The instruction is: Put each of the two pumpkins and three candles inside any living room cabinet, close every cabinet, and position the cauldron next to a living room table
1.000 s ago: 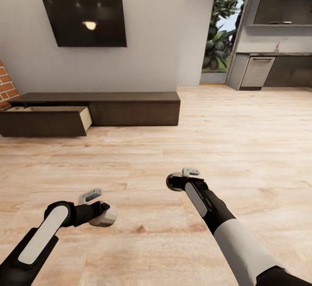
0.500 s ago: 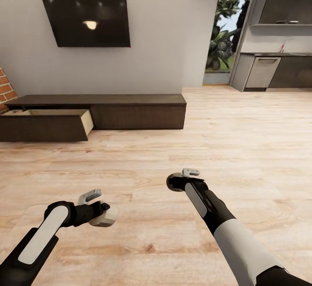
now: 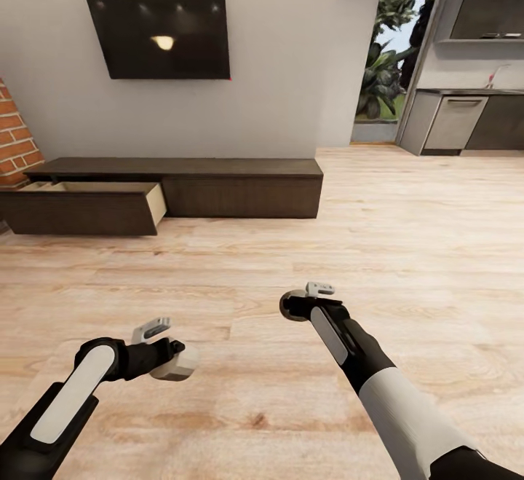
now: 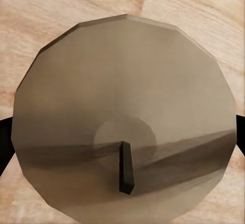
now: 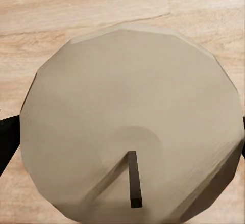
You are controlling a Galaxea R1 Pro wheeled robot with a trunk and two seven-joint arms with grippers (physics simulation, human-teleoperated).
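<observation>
head view: long cabinet [image 3: 240, 187] runs along wall [image 3: 291, 65], left drawer [image 3: 87, 207] open.

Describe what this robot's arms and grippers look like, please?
Both arms are mostly black with pale panels. The left arm carries a long light-grey strip and ends in a black wrist. The right arm has a broad white sleeve section and a narrower grey strip. The left gripper and right gripper have black fingers, with small, light-grey angular metal pieces on the wrists. No cables or markings show.
</observation>
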